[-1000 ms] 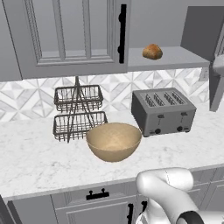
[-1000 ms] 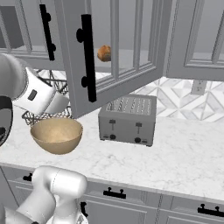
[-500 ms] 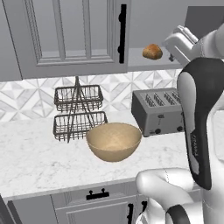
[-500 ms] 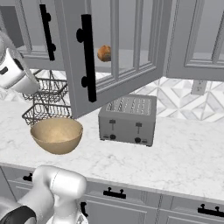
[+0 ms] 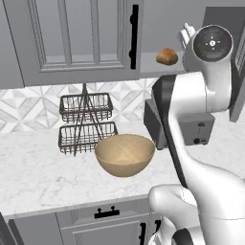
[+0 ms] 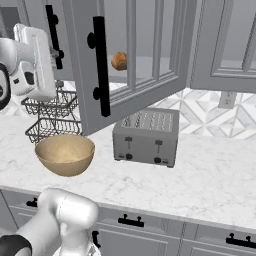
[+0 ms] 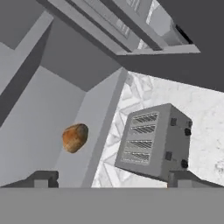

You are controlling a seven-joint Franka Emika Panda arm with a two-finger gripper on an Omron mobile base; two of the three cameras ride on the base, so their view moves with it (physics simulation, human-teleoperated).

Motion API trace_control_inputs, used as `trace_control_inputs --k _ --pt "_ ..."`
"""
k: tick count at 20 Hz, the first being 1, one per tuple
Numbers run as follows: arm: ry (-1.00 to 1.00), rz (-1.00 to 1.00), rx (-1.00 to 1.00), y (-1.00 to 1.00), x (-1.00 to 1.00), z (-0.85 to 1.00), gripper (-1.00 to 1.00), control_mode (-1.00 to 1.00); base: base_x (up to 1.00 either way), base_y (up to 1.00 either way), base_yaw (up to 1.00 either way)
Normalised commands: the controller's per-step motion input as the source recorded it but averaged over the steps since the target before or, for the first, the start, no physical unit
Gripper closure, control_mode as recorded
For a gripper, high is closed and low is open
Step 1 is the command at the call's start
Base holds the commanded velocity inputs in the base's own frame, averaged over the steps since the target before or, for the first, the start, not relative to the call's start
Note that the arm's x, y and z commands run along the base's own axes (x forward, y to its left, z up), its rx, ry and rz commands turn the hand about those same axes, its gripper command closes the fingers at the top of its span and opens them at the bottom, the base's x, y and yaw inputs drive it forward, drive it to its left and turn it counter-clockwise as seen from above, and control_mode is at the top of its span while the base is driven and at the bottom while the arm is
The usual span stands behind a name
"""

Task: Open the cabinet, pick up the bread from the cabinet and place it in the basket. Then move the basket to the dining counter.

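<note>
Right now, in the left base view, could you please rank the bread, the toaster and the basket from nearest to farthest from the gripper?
1. The bread, on the cabinet shelf just left of the gripper.
2. The toaster, on the worktop below it, partly behind the arm.
3. The basket, lower and further left, in front of the wire rack.

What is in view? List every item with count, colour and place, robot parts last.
bread: one, golden-brown, on the cabinet shelf.
cabinet: one, grey, door open, above the worktop.
basket: one, tan, on the worktop.
wire rack: one, dark, two tiers, behind the basket.
toaster: one, grey, on the worktop below the cabinet.
worktop: one, white marble.
drawers: grey, black handles, below the worktop.
hand: one, dark fingertips, open, facing the shelf short of the bread.
</note>
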Motion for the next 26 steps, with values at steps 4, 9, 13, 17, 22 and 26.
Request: trace_control_inputs --k 4,9,13,17,22,26 --pt "-0.38 -0.56 0.02 -0.12 0.16 -0.05 -1.0 -1.0 0.0 0.0 0.0" --pt "-0.2 -0.41 0.1 -0.6 0.09 0.03 -1.0 -1.0 0.0 0.0 0.0" --pt "-0.11 -0.33 0.09 -0.84 0.16 0.0 -1.0 -1.0 0.0 0.0 0.0" --pt "-0.18 -0.32 0.08 -0.56 0.03 0.0 -1.0 -1.0 0.0 0.0 0.0" --pt "-0.18 -0.33 0.1 -0.91 -0.15 0.0 -1.0 -1.0 0.0 0.0 0.0" --pt "-0.15 -0.3 0.08 -1.0 -0.23 0.0 -1.0 -1.0 0.0 0.0 0.0"
